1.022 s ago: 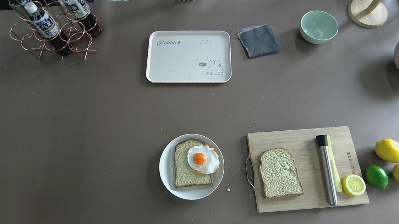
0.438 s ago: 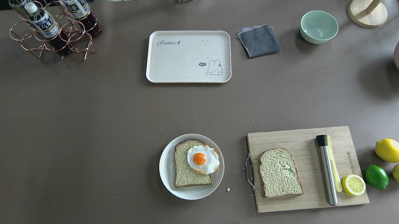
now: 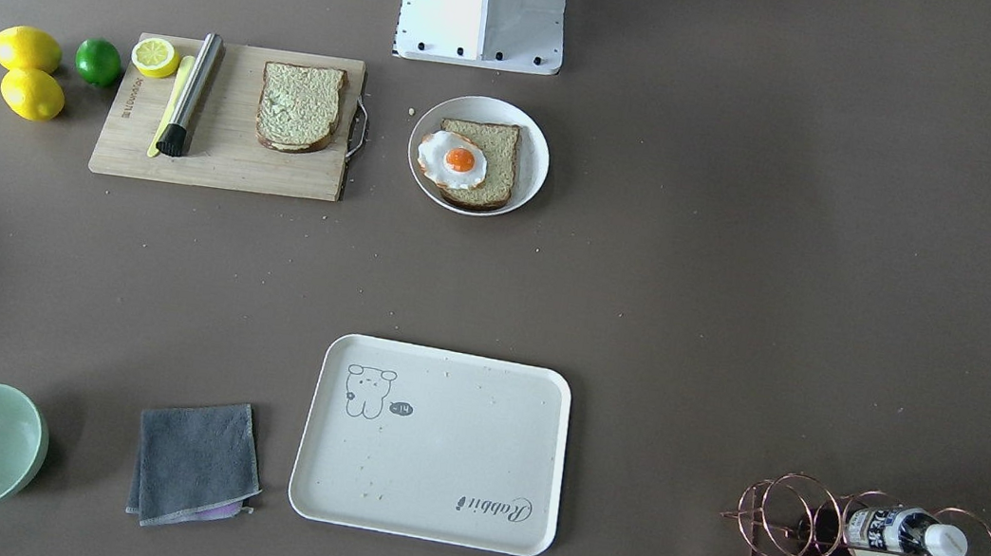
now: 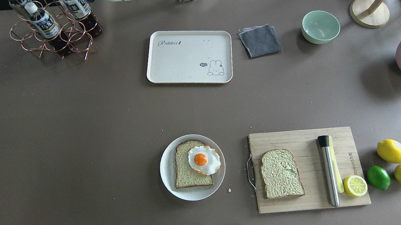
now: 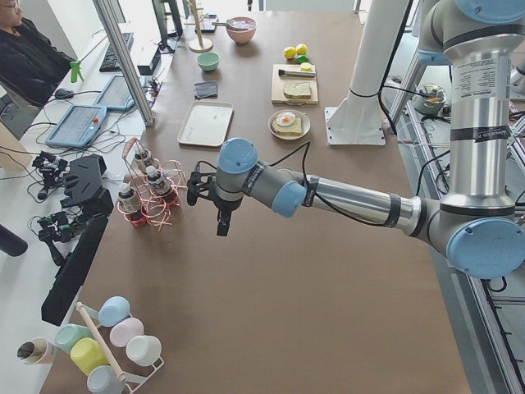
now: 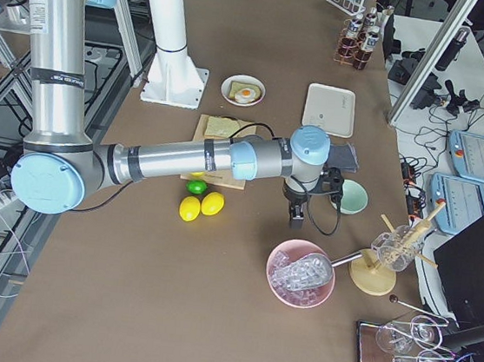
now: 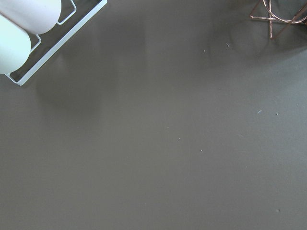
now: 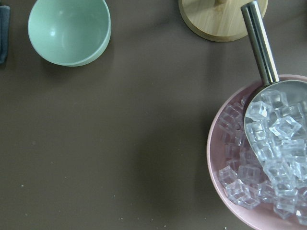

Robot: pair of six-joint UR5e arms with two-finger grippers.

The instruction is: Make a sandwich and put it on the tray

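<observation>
Overhead exterior, egg (image 4: 204, 159) on bread (image 4: 185, 172), on plate (image 4: 167, 170)

Table covering (image 4: 80, 136): matt brown, paper-like sheet, speckled with crumbs; tray (image 4: 187, 38): smooth cream plastic with a low sheen; cutting board (image 4: 295, 140): pale wood with visible grain and a metal wire handle. Plate (image 4: 167, 172): glossy white glaze; bread slice (image 4: 281, 173): rough, porous face with a dark crust; fried egg (image 4: 204, 160): shiny, plastic-looking; cylinder (image 4: 330, 177): brushed metal with a matt black cap. Cloth (image 4: 260, 40): grey napped fabric; bowl (image 4: 320, 27): smooth pale green, satin; bottle rack (image 4: 38, 46): copper-toned polished wire; scoop (image 8: 261, 43): bright steel holding clear ice cubes (image 8: 283, 129).
</observation>
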